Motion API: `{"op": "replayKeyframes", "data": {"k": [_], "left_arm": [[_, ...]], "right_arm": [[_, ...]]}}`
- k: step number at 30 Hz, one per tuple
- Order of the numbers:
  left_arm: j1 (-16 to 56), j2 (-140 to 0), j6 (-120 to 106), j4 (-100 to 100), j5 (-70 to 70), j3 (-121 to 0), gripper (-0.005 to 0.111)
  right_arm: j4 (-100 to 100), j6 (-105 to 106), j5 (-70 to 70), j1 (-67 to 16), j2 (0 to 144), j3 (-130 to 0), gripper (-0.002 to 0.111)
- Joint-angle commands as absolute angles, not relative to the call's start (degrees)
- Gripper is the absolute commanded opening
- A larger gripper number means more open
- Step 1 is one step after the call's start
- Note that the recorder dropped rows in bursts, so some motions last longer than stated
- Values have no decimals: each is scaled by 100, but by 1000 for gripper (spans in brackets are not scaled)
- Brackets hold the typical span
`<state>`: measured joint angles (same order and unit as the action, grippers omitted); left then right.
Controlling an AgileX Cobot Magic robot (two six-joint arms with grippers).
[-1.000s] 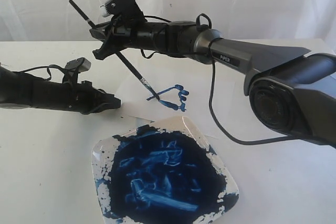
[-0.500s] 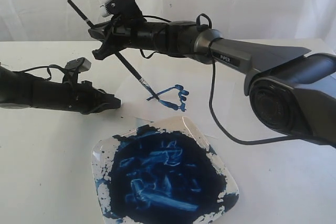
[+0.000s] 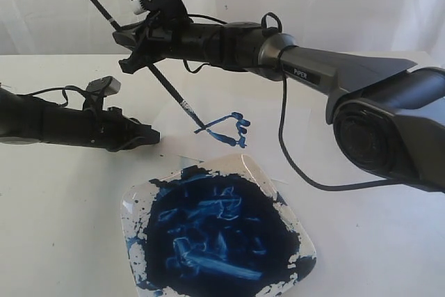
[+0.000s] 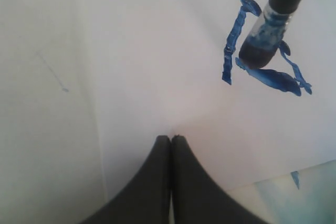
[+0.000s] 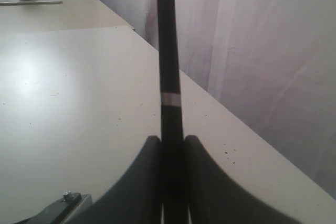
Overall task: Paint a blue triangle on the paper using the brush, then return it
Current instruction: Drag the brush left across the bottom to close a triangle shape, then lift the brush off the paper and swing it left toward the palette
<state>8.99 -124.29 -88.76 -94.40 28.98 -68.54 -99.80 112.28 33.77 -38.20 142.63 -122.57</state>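
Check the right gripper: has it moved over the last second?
Yes. In the exterior view the right gripper has gone up and slightly left, away from the blue triangle, taking the brush handle with it.

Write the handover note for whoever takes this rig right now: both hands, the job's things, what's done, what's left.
Right hand: shut on the brush, bristles down at the blue triangle.
Left hand: shut, empty, tips over the paper near its edge.
Dish of blue paint sits by the paper, nearer the exterior camera.
Done: triangle outline painted; it looks closed, though the brush hides part of it.
Left: raise the brush and return it; where it goes is not shown.
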Motion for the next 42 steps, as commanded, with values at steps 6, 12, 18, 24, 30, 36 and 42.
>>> {"op": "replayKeyframes", "data": {"k": [6, 12, 18, 24, 30, 36, 42], "left_arm": [[933, -12449, -8890, -9244, 2656, -6808, 0], [933, -12449, -8890, -9244, 2656, -6808, 0], [933, -12449, -8890, -9244, 2656, -6808, 0], [933, -12449, -8890, -9244, 2656, -6808, 0], [933, -12449, -8890, -9244, 2656, -6808, 0], [933, -12449, -8890, -9244, 2656, -6808, 0], [933, -12449, -8890, -9244, 2656, -6808, 0]], "right_arm": [[-9995, 11394, 3422, -3766, 14177, -12277, 0], [-9995, 11372, 3409, -3665, 14177, -12277, 0], [-9995, 11169, 3310, -3620, 14177, -12277, 0], [-9995, 11220, 3265, -3657, 14221, -12277, 0], [-9995, 11245, 3269, -3658, 14267, -12277, 0], [-9995, 11245, 3269, -3658, 14301, -12277, 0], [-9995, 11268, 3279, -3658, 14275, -12277, 0]]}}
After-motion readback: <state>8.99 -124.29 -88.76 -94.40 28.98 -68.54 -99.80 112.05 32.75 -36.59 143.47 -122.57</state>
